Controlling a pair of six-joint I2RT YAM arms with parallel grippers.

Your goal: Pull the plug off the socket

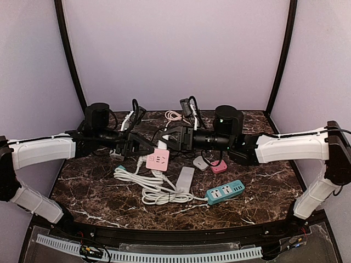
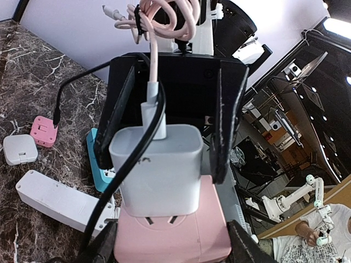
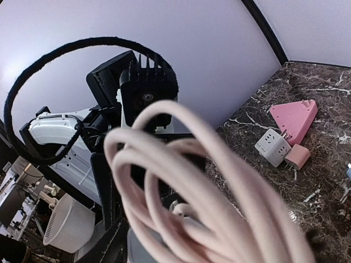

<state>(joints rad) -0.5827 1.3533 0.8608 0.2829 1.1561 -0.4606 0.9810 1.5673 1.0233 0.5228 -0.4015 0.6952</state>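
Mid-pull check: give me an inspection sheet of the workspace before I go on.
Surface: dark marble table.
Job's things: white plug still looks seated in the pink socket.
Clutter: white strip, teal strip, grey cube, small pink adapter.
Grippers: left tool shut on the pink socket; right tool shut on the white plug.
Cables: pink cable coiled above the plug, blocking the right wrist view; white cord looped on the table.
Surroundings: plain lilac walls.
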